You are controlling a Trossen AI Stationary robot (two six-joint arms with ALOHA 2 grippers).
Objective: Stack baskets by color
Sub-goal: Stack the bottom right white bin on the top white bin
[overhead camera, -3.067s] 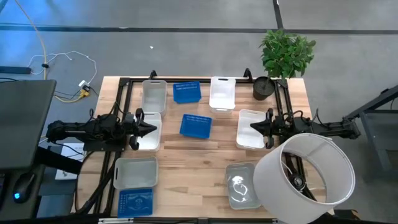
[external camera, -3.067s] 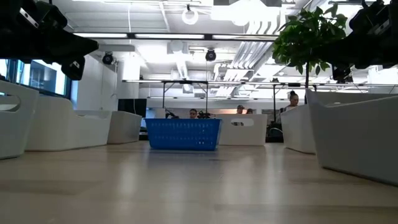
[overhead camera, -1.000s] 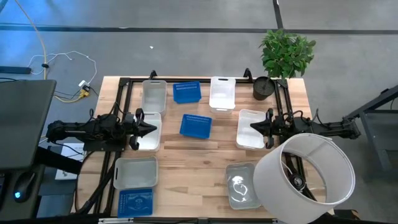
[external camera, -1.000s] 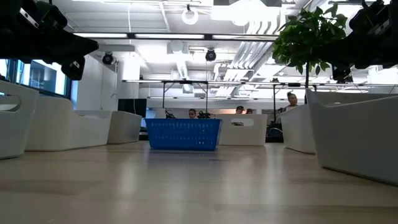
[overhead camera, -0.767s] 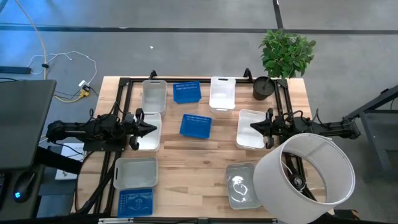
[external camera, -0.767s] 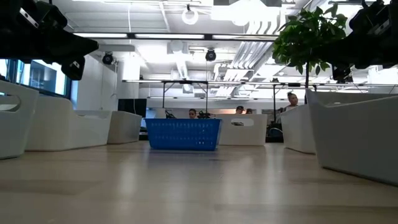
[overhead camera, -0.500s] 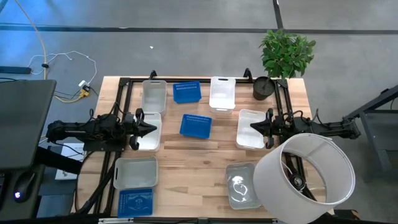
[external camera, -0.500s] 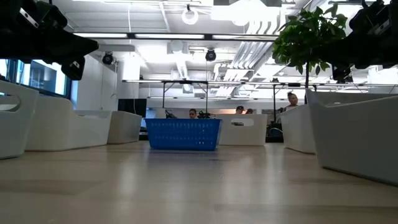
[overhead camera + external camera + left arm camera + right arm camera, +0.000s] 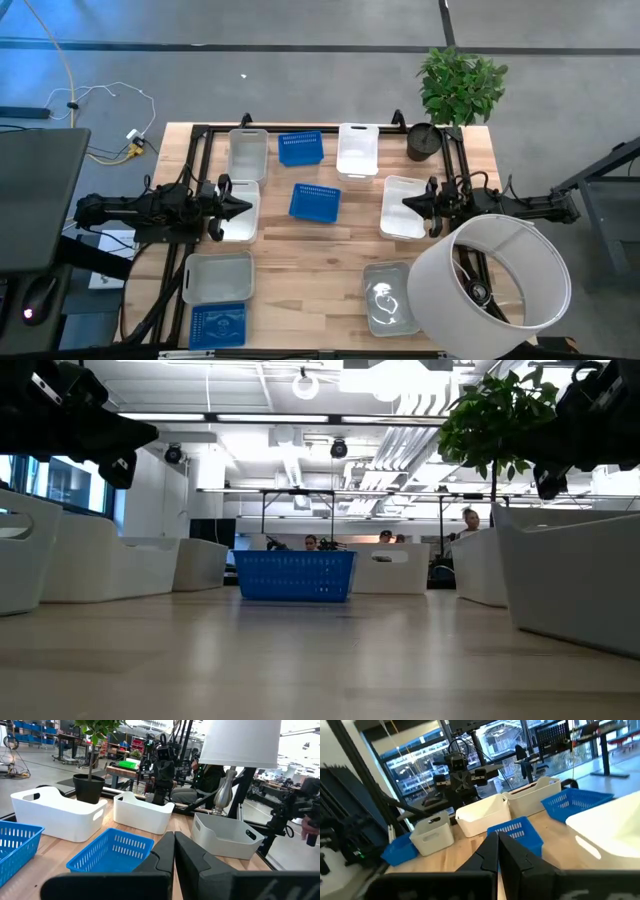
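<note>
Several baskets stand on their bottoms on the wooden table. In the far row are a grey one (image 9: 248, 153), a blue one (image 9: 300, 148) and a white one (image 9: 357, 150). A blue one (image 9: 315, 201) sits mid-table. My left gripper (image 9: 245, 207) hovers shut, level, over a white basket (image 9: 238, 222) at the left. My right gripper (image 9: 407, 202) hovers shut, level, over a white basket (image 9: 402, 215) at the right. Near the front stand a pale basket (image 9: 218, 277), a blue one (image 9: 218, 325) and a translucent grey one (image 9: 388, 297). The shut fingers show in both wrist views (image 9: 174, 851) (image 9: 498, 845).
A large white cylinder (image 9: 490, 285) stands at the near right corner and hides part of the right arm. A black plant pot (image 9: 425, 140) with a green plant sits at the far right corner. Bare wood (image 9: 310, 260) lies between the middle and front baskets.
My right gripper has rolled a little about the line it points along, staying in place and shut. My left arm and all the baskets have kept still.
</note>
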